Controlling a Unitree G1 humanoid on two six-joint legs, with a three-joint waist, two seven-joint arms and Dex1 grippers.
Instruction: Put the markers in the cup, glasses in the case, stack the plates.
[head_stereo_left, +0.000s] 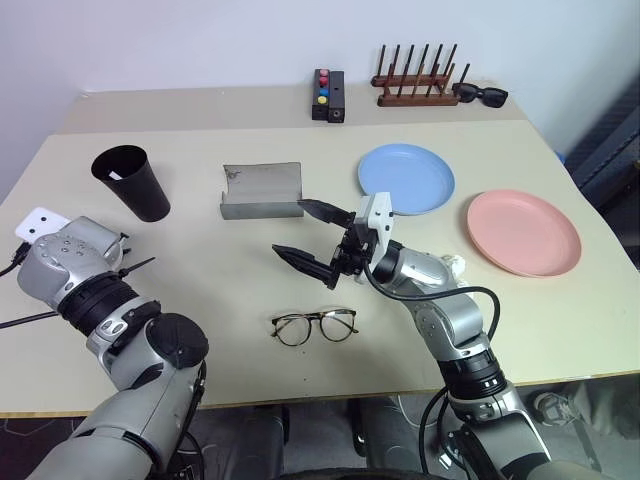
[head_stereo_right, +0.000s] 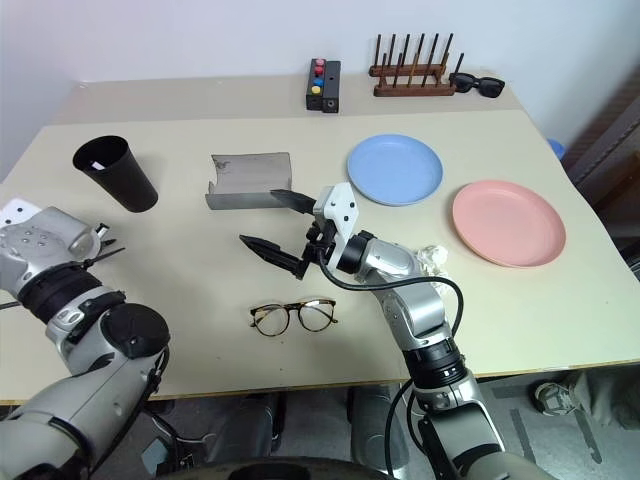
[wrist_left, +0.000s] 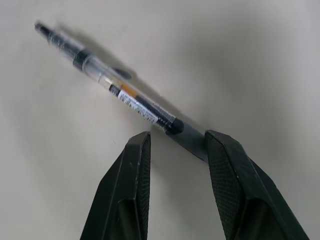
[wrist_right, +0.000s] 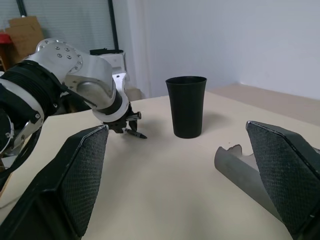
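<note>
Table bearing two plates — blue at centre-right, pink to its right, well apart, unstacked. One grey case, open, lies left of the blue plate; one black cup stands upright at far left. One pair of glasses rests near the front edge. Right gripper hovers above the table between case and glasses, jaws spread wide, empty. Left gripper, at near left, holds its jaws part open around one marker's dark end, not yet gripping it — a detail the left wrist view supplies; the right wrist view shows that gripper angled down, close to the table.
</note>
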